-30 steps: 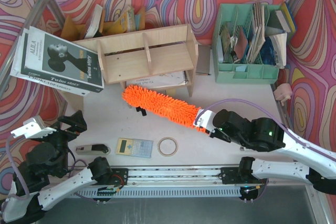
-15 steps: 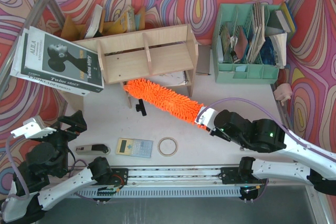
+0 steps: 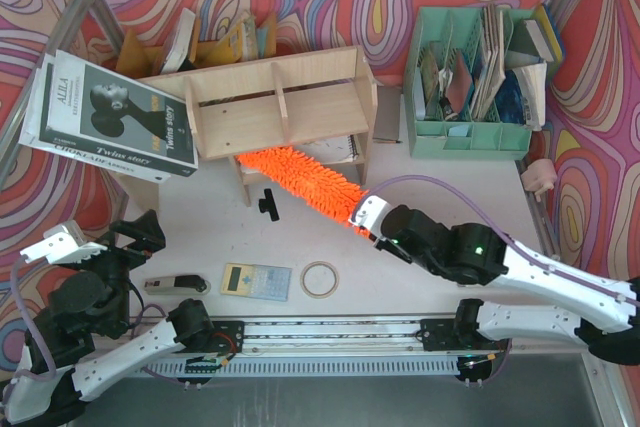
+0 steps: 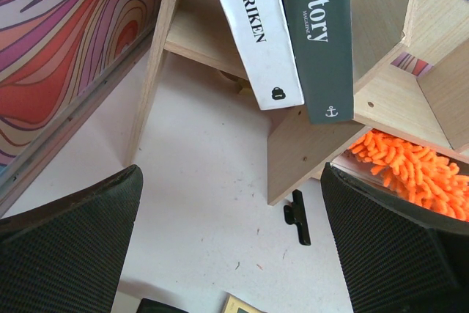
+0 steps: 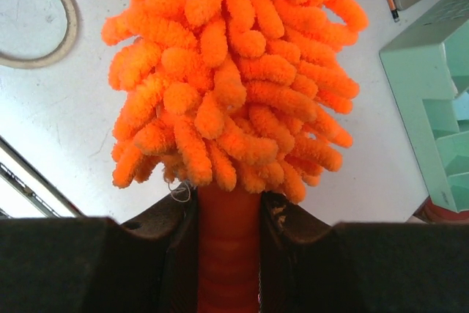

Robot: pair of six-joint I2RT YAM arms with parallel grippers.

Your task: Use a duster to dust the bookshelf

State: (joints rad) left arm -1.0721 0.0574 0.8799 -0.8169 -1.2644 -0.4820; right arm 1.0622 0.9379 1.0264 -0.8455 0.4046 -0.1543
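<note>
Seen from above, right fingers [image 3: 362, 215] low at about 5 o'clock from the bookshelf [image 3: 280, 97] [image 4: 308, 144], closed narrow on the slim orange handle of the duster [image 3: 300, 179] [image 5: 231, 71] — in the right wrist view, handle pinched between both black pads, fluffy head fanning up from the grip. Duster slanted from 4 o'clock up toward 10 o'clock, far end of the head tucked under the pale-wood shelf's lower tier, next to a spiral notebook [image 3: 335, 150] there; same orange fringe visible in the left wrist view beneath the shelf board. Left fingers [image 3: 98, 238] down at 8 o'clock of the counter [image 3: 430, 187], spread wide, gripping nothing, well apart from the shelf. Two large books [image 3: 110, 117] leaning tilted at the shelf's left end, at 9 o'clock of it. Small black clip [image 3: 266, 205] on the counter just beside the duster head, at 6 o'clock from the shelf's front edge. Nearer the arm bases: grey-and-black hand tool [image 3: 175, 285], calculator [image 3: 255, 280] and tape ring [image 3: 320, 279] in a row running from 9 toward 3 o'clock. Mint-green organiser [image 3: 475, 77] stuffed with papers at 3 o'clock of the shelf, apart from it — more books in brown holders [image 3: 220, 42] behind the shelf at 12 o'clock.
</note>
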